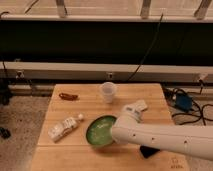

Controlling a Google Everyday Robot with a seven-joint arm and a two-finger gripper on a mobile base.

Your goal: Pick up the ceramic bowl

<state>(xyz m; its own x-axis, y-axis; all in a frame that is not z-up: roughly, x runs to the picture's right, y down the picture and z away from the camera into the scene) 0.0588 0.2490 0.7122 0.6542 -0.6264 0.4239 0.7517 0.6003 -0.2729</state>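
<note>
The ceramic bowl is round, shallow and glossy green with a pale centre, and is held just above the front middle of the wooden table. My white arm reaches in from the lower right and covers the bowl's right edge. My gripper is the white end piece just right of and behind the bowl, close to its rim. Its grip on the bowl is hidden by the arm.
A small white cup stands behind the bowl. A white bottle lies on its side to the left, and a red-brown item lies at the back left. A dark object shows under the arm. Cables and a blue device lie on the floor to the right.
</note>
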